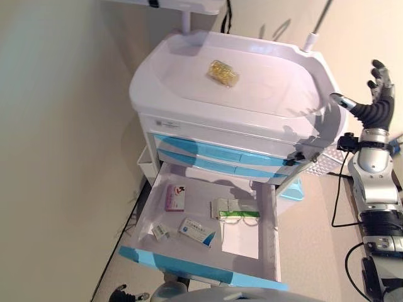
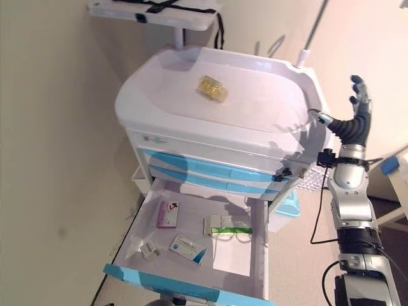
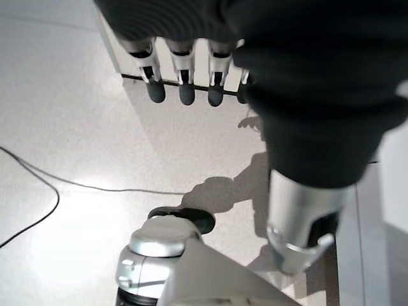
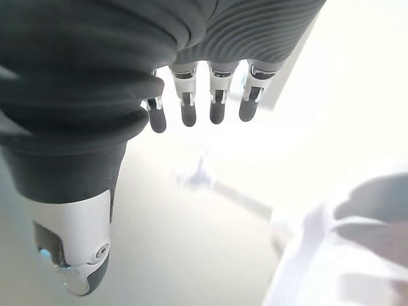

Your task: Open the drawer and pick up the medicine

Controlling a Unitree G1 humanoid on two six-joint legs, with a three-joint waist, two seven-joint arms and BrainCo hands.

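The white cart's bottom drawer (image 1: 189, 263) stands pulled out, its blue front nearest me. Inside lie a pink-and-white box (image 1: 175, 197), a green-and-white pack (image 1: 234, 208), a blue-and-white box (image 1: 196, 231), a small packet (image 1: 160, 231) and a white sheet (image 1: 242, 239). A clear pack of yellow capsules (image 1: 223, 72) rests on the cart's top tray (image 1: 189, 56). My right hand (image 1: 376, 100) is raised beside the cart's right corner, open and holding nothing; its straight fingers (image 4: 189, 109) show in the right wrist view. My left hand (image 3: 185, 83) hangs open over the floor, holding nothing.
Two upper drawers (image 1: 214, 157) with blue fronts are closed. A wall runs close along the cart's left side, with a small white bin (image 1: 146, 162) hung there. A light blue object (image 1: 293, 189) sits by the cart's right foot. A white shelf (image 2: 153, 13) stands behind.
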